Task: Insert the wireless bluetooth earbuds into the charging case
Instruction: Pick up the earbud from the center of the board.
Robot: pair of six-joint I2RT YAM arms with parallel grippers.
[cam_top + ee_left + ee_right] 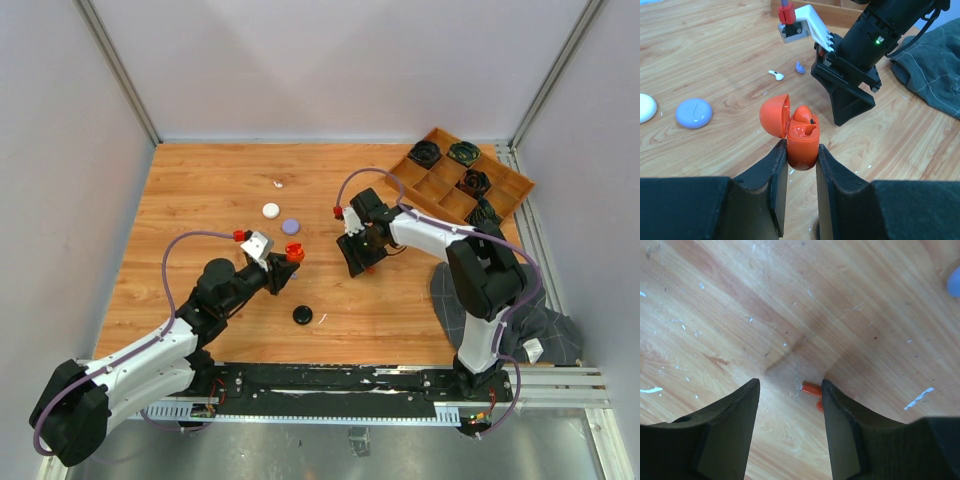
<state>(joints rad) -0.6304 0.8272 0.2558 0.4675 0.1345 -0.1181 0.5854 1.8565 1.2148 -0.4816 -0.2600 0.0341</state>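
Note:
My left gripper (801, 150) is shut on the base of an open red-orange charging case (801, 142), held above the table with its lid (774, 115) hinged back to the left. One red-orange earbud (804, 116) sits in the case. The case also shows in the top view (295, 254). My right gripper (790, 383) is open and low over the table, a loose red-orange earbud (811, 388) lying between its fingers, close against the right finger (837, 410). A white earbud (776, 75) and a pale purple earbud (800, 67) lie on the wood beyond the case.
A white puck (271, 210), a purple puck (291, 227) and a black puck (303, 315) lie on the table. A wooden tray (500, 185) with black coiled bundles stands at the back right. A dark cloth (530, 320) lies by the right arm's base.

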